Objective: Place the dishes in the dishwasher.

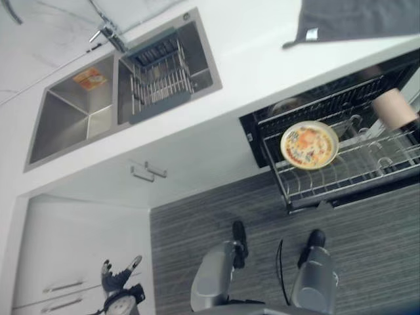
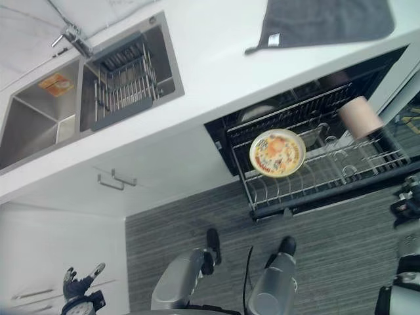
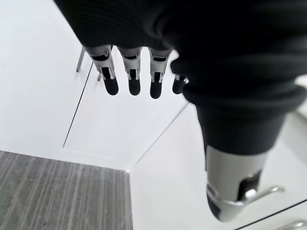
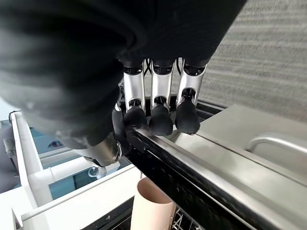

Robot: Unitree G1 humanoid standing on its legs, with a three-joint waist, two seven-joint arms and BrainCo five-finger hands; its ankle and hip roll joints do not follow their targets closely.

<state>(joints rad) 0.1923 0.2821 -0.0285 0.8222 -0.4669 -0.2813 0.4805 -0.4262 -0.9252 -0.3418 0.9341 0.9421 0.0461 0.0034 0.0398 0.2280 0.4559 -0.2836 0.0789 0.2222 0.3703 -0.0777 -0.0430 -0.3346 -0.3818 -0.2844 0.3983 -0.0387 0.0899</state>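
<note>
No legible text, numbers or signs. The plate (image 1: pixel 309 145) in the dishwasher rack (image 1: pixel 348 167) bears a printed pattern — unreadable. The grey cloth (image 1: pixel 357 18) on the countertop (image 1: pixel 262 59) carries a small tag — too small to read.

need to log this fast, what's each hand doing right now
Left hand: open, fingers straight, holding nothing, hanging beside the white cabinet.
Right hand: closed, fingers gripping the dishwasher edge, above the pink cup.
</note>
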